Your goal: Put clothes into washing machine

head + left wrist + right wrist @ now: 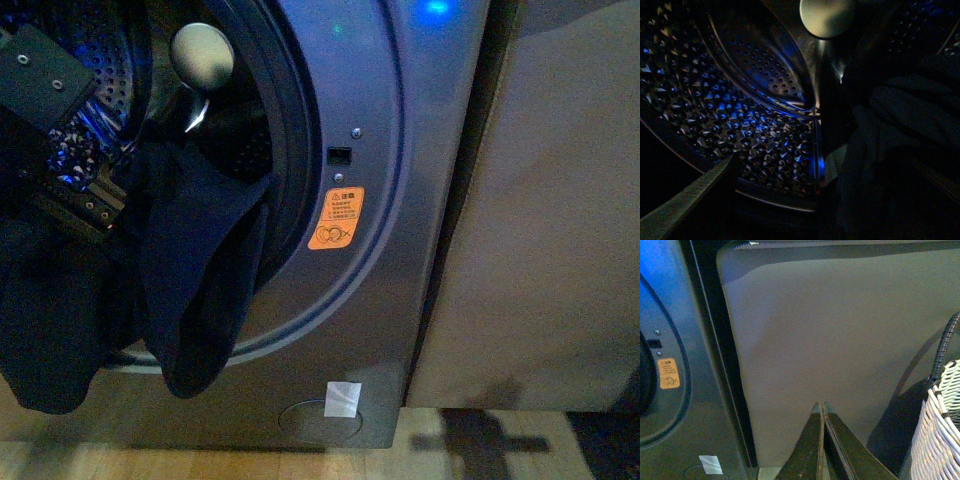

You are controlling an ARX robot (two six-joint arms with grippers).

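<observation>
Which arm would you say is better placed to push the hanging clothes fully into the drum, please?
Left: its camera looks into the drum beside the clothes draped over the rim. The right end effector faces the beige cabinet.

1. The left arm (55,110) reaches into the round mouth of the washing machine (400,130), its black wrist block and wiring lying against the porthole's left side in the front view.
2. In the left wrist view, only one finger (687,200) of the left gripper shows, a pale bar slanting toward the perforated drum; whether its jaws are parted or closed cannot be told.
3. The right gripper (822,412) is held to the right of the washing machine, its two dark fingers pressed together at the tips with nothing between them.
</observation>
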